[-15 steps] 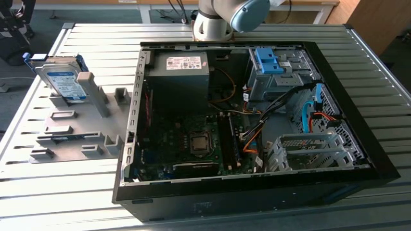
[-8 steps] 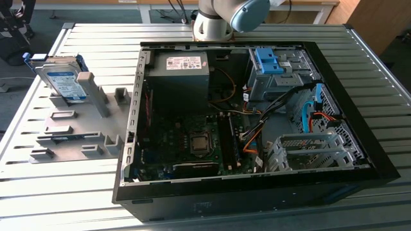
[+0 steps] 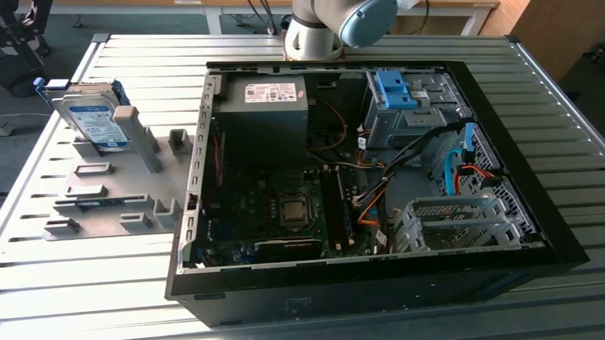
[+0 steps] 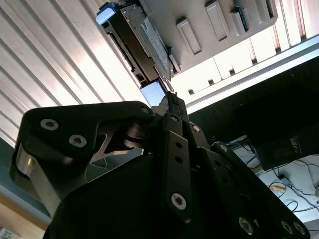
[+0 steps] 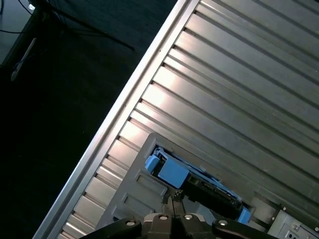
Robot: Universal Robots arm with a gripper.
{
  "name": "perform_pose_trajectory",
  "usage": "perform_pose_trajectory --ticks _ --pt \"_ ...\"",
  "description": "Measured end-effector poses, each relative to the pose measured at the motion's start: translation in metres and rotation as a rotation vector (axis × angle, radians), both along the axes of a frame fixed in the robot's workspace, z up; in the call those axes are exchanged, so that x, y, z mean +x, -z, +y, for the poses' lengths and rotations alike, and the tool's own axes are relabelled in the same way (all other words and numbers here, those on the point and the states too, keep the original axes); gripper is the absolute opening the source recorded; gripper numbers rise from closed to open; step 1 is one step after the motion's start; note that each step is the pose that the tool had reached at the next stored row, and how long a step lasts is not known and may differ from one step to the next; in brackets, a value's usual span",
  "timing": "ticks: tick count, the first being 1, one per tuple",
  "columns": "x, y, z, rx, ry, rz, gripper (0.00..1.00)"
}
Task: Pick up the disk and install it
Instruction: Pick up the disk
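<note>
Disk [image 3: 92, 113] stands in grey rack [image 3: 113, 178]; blue-white label [image 3: 98, 125], print unreadable.

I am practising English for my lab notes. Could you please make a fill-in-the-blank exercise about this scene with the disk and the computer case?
1. In the exterior view, the disk stands on the grey holder, to the exterior view's ___ of the computer case.
2. The disk's side rails are ___ in colour.
3. In the first wrist view, the gripper holds ___.
Missing words: left; blue; nothing.
</note>
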State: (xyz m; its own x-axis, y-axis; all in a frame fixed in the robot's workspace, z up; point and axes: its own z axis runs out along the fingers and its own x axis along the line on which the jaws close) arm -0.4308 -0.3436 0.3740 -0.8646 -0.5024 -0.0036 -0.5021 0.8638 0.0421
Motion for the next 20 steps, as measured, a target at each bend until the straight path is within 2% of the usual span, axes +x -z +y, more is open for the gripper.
perform_pose_trajectory --ticks 20 --pt "0.0000 0.0000 0.0000 0.0000 -0.046 0.0000 0.11"
